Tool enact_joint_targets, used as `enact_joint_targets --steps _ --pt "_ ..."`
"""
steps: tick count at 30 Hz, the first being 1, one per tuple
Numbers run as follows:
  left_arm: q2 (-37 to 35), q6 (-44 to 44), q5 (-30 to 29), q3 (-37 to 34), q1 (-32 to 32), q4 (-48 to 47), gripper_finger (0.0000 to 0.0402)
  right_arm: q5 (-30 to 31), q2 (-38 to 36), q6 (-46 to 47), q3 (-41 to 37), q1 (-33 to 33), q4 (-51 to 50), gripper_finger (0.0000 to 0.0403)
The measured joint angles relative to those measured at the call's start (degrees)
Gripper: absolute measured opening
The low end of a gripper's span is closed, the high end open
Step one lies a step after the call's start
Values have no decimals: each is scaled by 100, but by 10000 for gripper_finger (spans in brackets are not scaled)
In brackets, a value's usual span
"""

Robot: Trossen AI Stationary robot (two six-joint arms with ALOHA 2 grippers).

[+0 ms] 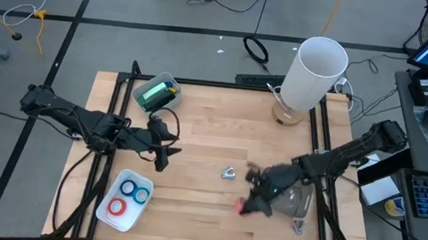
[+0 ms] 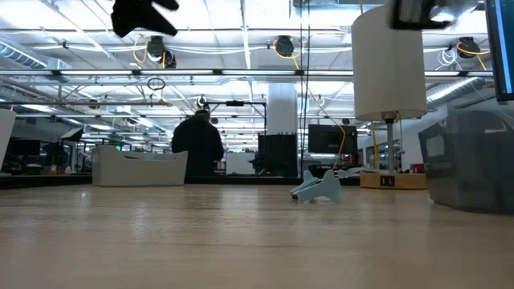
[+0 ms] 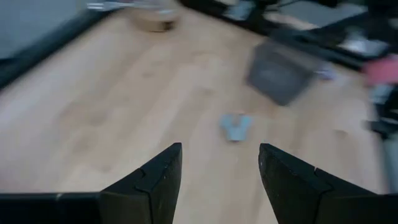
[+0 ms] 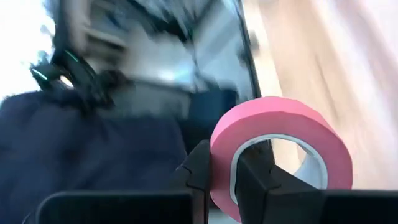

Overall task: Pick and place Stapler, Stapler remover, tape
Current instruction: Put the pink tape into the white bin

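My right gripper [image 1: 253, 204] hangs over the table's right near part, shut on a pink tape roll [image 1: 240, 207], which fills the right wrist view [image 4: 280, 146]. A small pale blue stapler remover [image 1: 228, 172] lies on the bare wood in the table's middle, also seen in the low view [image 2: 317, 189]. My left gripper [image 1: 170, 143] is open and raised left of it, and the remover [image 3: 236, 126] shows ahead between its fingers [image 3: 221, 163]. A white tray [image 1: 110, 213] at the near left holds a blue roll [image 1: 140, 193] and a red roll [image 1: 118, 207]. My right gripper holds the pink tape roll by its ring wall [image 4: 221, 163], with one finger [image 4: 252, 180] inside the pale core and the other finger [image 4: 198, 169] outside. The roll is lifted clear of the table and stands on edge in the hold.
A grey translucent bin [image 1: 298, 203] sits just right of my right gripper. A tall white cylinder on a wooden base [image 1: 316, 71] stands at the far right. A clear tub with a green object [image 1: 157, 92] sits at the far left. Bare wood lies around the remover.
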Motion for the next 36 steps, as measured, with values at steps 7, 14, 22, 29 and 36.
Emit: enact_joint_targets --steps 7,14,22,29,36 --pt "11 380 1326 0 197 1012 211 398 -263 -1231 0 -976 1247 32" --pt "11 625 1957 0 460 2079 211 995 -254 -2472 0 -1570 1501 32" --pt "60 710 2024 0 728 2652 211 1537 -121 -3564 0 -1810 2134 32" --pt "678 638 2222 4 960 3407 211 1532 277 -3810 -3 -1869 2912 32" --pt "1177 593 2375 -4 1224 3913 211 1522 356 -3852 -4 -1937 3281 32"
